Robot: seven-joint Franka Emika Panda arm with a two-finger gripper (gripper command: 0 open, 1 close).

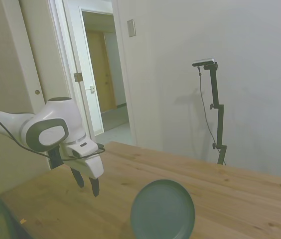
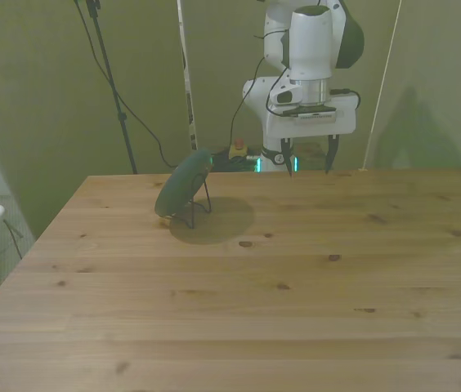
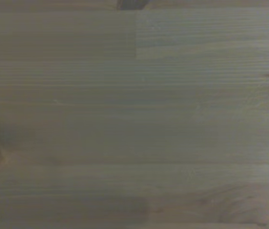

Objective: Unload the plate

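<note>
Right now the white two-finger gripper [image 2: 306,158] hangs above the far part of the pale wooden plank table [image 2: 296,286], its dark fingers [image 2: 330,155] spread well apart and pointing down, nothing between them. In the side view the gripper [image 1: 87,182] sits clear of the boards, tilted a little, with a black cable running along the smooth white arm behind it.

Off toward the front view's left, well apart from the gripper, stands the round dull teal plate [image 2: 183,183] with a raised rim. It's on edge, leaning back in a thin dark wire rack [image 2: 199,204] whose legs rest on the tabletop; the plate is the only thing that rack holds. From the side camera the plate [image 1: 162,210] shows its full matte face, smooth and plain, rim catching a faint line of light; the rack is hidden behind it there.

Up close, the wrist camera gives only blurred wood grain [image 3: 134,119], long straight boards with a darker knot at one edge.
</note>
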